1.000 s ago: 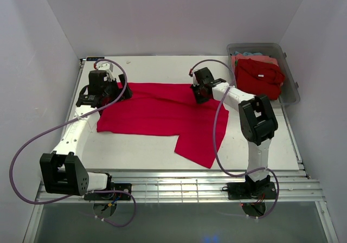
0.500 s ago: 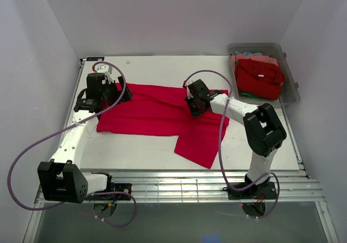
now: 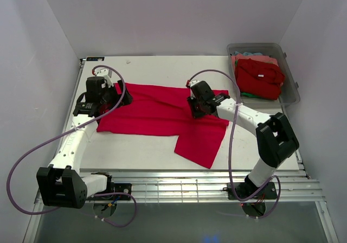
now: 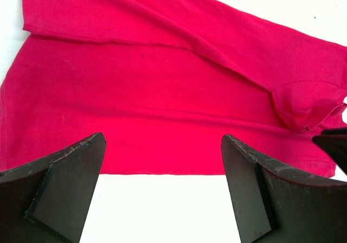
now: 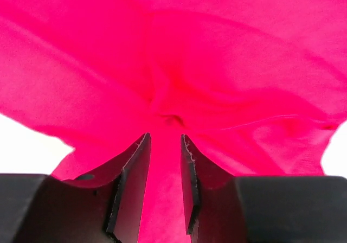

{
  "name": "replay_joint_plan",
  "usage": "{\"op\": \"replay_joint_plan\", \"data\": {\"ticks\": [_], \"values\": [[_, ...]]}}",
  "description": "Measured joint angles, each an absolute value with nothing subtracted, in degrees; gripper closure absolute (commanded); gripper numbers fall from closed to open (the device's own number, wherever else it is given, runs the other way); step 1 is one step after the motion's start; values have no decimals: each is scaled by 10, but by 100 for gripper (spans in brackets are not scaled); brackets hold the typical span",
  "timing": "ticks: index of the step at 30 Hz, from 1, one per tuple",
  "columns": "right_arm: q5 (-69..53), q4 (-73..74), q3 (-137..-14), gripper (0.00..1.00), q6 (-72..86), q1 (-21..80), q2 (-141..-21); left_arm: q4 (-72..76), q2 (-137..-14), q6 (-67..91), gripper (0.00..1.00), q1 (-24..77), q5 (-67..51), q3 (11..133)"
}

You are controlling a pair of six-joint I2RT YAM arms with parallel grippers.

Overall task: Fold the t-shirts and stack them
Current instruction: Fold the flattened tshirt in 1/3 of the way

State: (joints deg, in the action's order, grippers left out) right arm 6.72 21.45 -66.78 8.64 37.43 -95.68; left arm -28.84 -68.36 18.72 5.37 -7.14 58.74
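A red t-shirt [image 3: 152,113] lies spread across the middle of the white table, with one flap hanging toward the front edge. My right gripper [image 3: 196,108] is over its right part, jaws part open above the bunched red cloth [image 5: 190,53]; in the right wrist view the gripper [image 5: 164,137] has fabric running between its narrow jaws. My left gripper [image 3: 118,94] is at the shirt's far left end, open and empty. In the left wrist view it [image 4: 162,140] hovers over the shirt's edge [image 4: 162,91] and bare table.
A clear plastic bin [image 3: 291,85] at the back right holds a pile of folded red and other-coloured shirts [image 3: 260,75]. White walls close in the table on the left, back and right. A metal rail runs along the front edge [image 3: 173,186].
My right gripper has moved a little toward the front and up, its jaws opening partway. My left gripper has moved slightly toward the front.
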Motion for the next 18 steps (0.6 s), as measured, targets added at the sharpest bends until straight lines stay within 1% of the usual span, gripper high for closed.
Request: {"op": "replay_joint_plan", "data": {"ticks": [4, 12, 18], "values": [[113, 212, -698, 67, 75, 367, -978, -291, -684, 190, 2, 54, -74, 586], [168, 203, -813, 72, 48, 320, -1112, -291, -684, 190, 2, 54, -75, 584], [189, 205, -834, 73, 30, 290, -1152, -291, -688, 189, 2, 54, -73, 583]]}}
